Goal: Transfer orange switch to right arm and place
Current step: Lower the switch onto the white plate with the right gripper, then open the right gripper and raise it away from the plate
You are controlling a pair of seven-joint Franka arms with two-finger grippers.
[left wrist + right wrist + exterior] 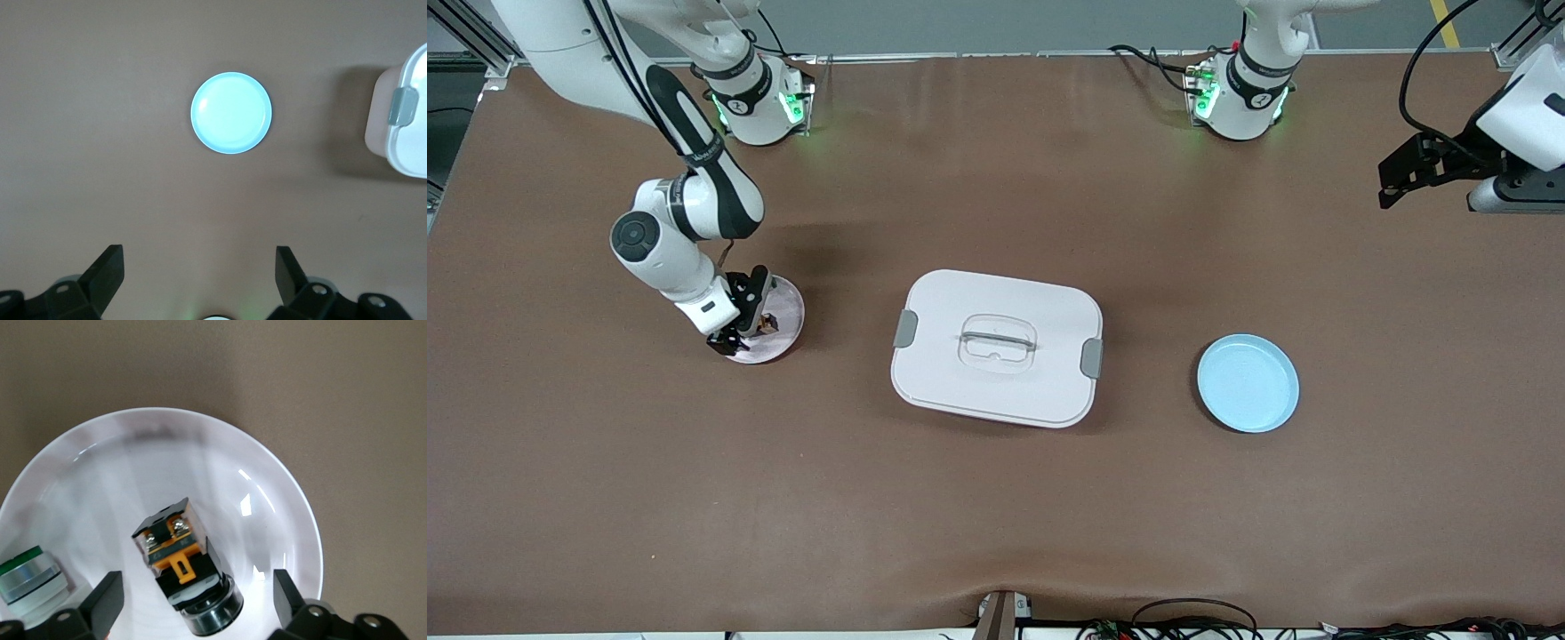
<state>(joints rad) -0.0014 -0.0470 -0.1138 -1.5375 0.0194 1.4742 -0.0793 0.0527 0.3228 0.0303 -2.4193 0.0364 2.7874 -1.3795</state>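
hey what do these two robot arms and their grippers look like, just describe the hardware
Both are white jointed arms with black joint bands and green lights glowing at their bases. The right arm has a round grey cap on one joint, and black cables run to the bases. The right gripper and the left gripper are black, each with two flat, angular fingers.

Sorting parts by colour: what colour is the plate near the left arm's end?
Light blue; the plate shows best in the left wrist view.

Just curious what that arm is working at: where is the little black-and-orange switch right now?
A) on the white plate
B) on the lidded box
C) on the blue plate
A: the orange switch lies on the white plate, between the open fingers of the right claw.
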